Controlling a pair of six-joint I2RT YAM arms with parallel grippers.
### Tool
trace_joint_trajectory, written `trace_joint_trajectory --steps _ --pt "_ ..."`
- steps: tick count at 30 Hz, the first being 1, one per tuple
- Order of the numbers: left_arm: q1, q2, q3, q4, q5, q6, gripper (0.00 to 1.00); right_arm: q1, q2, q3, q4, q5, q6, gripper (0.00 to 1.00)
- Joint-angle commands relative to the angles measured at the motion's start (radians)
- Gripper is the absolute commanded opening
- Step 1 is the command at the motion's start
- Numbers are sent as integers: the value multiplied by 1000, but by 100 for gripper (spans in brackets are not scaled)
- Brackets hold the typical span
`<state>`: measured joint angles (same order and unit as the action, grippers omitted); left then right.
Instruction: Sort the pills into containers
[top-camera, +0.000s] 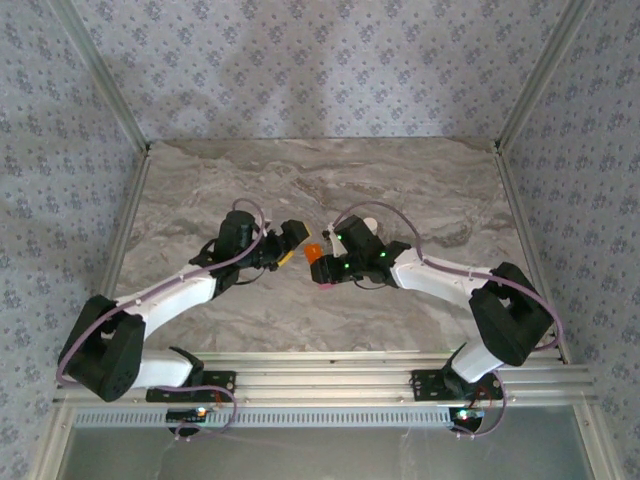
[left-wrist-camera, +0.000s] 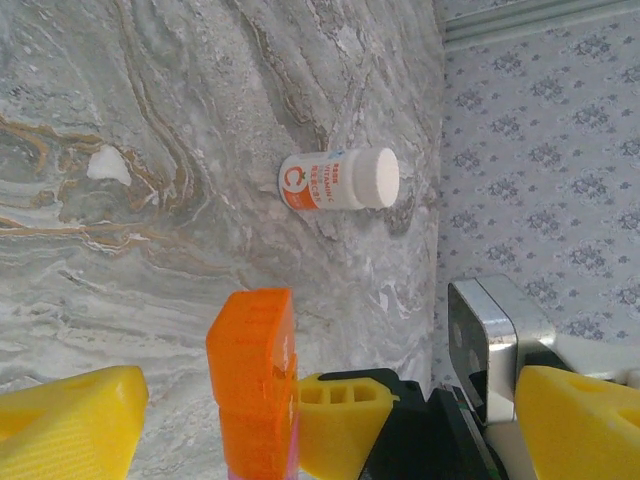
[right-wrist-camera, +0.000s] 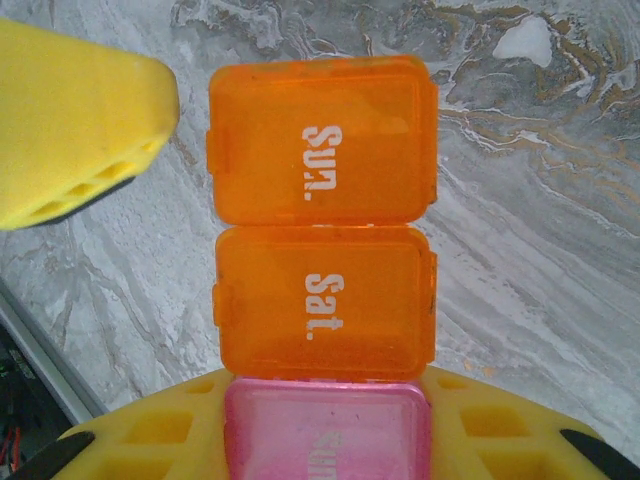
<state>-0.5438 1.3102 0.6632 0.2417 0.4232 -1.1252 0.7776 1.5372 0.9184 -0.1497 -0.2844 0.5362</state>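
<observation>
My right gripper (right-wrist-camera: 325, 435) is shut on the containers (right-wrist-camera: 322, 230), a strip with two orange compartments marked "Sun." and "Sat." and a pink one (right-wrist-camera: 325, 440) lying between its yellow fingers (right-wrist-camera: 130, 435). In the top view the containers (top-camera: 313, 252) hang above mid-table in the right gripper (top-camera: 323, 268), with my left gripper (top-camera: 296, 240) just to their left. In the left wrist view the left gripper (left-wrist-camera: 330, 392) is open, and the orange containers (left-wrist-camera: 250, 375) stand between its yellow fingers (left-wrist-camera: 75, 420) without touching them. The pills are out of view.
A small white bottle (left-wrist-camera: 340, 180) with an orange-red label stands upright on the marble table (left-wrist-camera: 150, 250), beyond the containers. The patterned wall (left-wrist-camera: 540, 150) rises past it. The table's metal rail (top-camera: 330, 365) runs along the near side.
</observation>
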Motion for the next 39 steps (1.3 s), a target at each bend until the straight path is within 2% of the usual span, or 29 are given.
trace_joint_trajectory --steps 1,39 --pt "-10 5 33 47 6 -17 94 4 4 7 18 26 33 11" --pt "-15 61 45 124 29 -50 93 28 118 92 85 16 116 10"
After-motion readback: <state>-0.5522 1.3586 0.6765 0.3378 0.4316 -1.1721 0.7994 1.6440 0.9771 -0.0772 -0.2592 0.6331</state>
